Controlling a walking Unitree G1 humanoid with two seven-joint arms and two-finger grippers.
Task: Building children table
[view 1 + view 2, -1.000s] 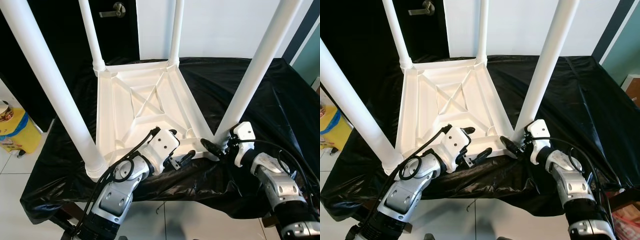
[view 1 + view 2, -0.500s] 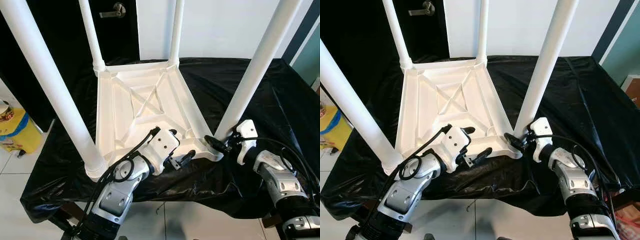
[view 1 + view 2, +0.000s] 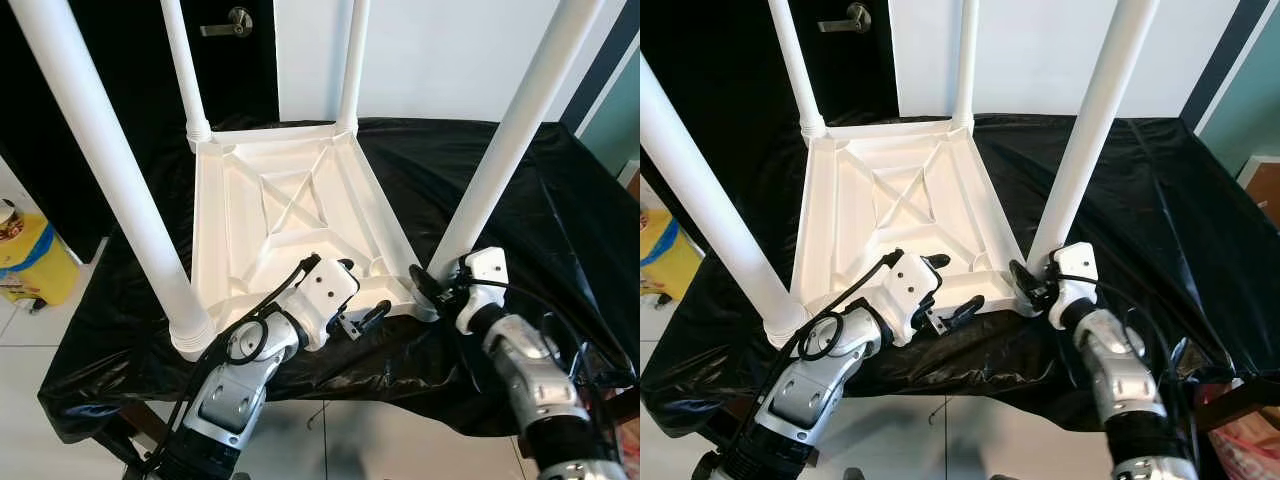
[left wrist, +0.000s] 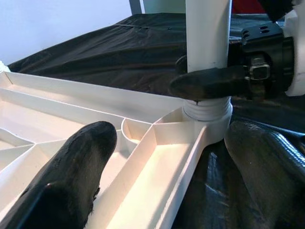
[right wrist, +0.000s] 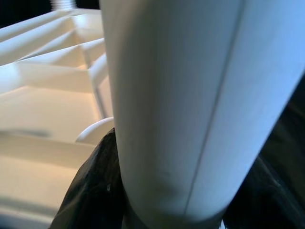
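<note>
The white children's table (image 3: 290,200) lies upside down on the black cloth (image 3: 560,200), all its legs pointing up. My right gripper (image 3: 432,286) is shut on the base of the near-right leg (image 3: 500,150), just above its threaded collar (image 4: 208,110). In the right wrist view that leg (image 5: 190,95) sits between both fingers (image 5: 93,191), which touch it. My left gripper (image 3: 358,292) is open at the table's near rim (image 4: 164,191), one finger (image 4: 71,176) inside the tray-like underside and the other outside over the cloth.
The near-left leg (image 3: 110,170) rises close beside my left arm. A yellow bin (image 3: 25,255) stands on the tiled floor at the left. A dark door with a handle (image 3: 235,20) is behind. The cloth hangs over the front edge below both arms.
My right forearm has swung in from the right toward me while its gripper stayed on the leg's base. The left arm and the table have not moved.
</note>
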